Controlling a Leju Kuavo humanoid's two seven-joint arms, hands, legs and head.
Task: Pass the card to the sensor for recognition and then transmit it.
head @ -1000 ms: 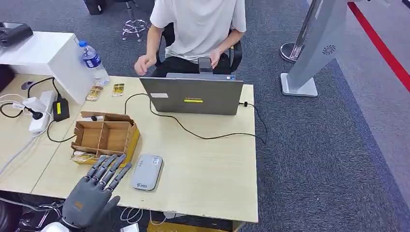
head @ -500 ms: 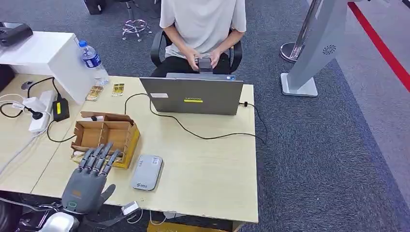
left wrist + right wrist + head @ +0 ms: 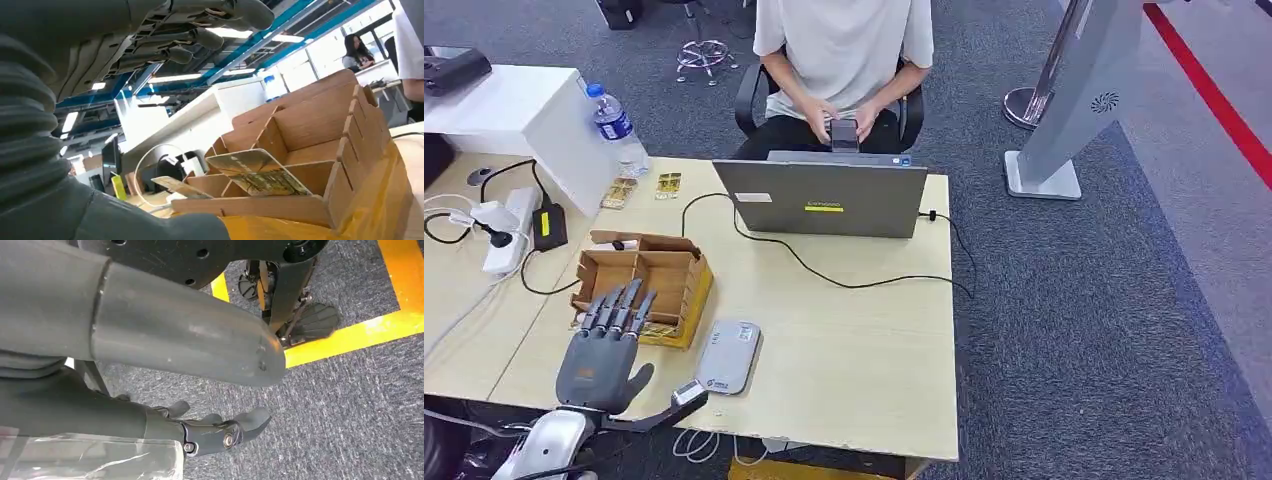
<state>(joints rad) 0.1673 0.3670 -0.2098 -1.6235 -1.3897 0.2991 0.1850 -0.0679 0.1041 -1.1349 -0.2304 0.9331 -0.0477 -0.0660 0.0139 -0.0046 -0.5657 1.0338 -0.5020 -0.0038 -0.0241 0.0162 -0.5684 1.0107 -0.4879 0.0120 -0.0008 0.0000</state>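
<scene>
The left hand's fingers [image 3: 616,310] are extended and slightly spread, holding nothing, with the tips over the near edge of the cardboard box [image 3: 646,283]. The left hand [image 3: 602,355] hovers above the table [image 3: 844,340] at its near left corner. A card [image 3: 257,172] leans in a near compartment of the box, just beyond the fingertips. The grey sensor [image 3: 729,356] lies flat immediately right of the box, untouched. The right hand [image 3: 220,432] hangs above the carpet with fingers extended and holds nothing.

Status: the card is not yet grasped. Pick-up, presentation to the sensor and handover all remain outstanding.
</scene>
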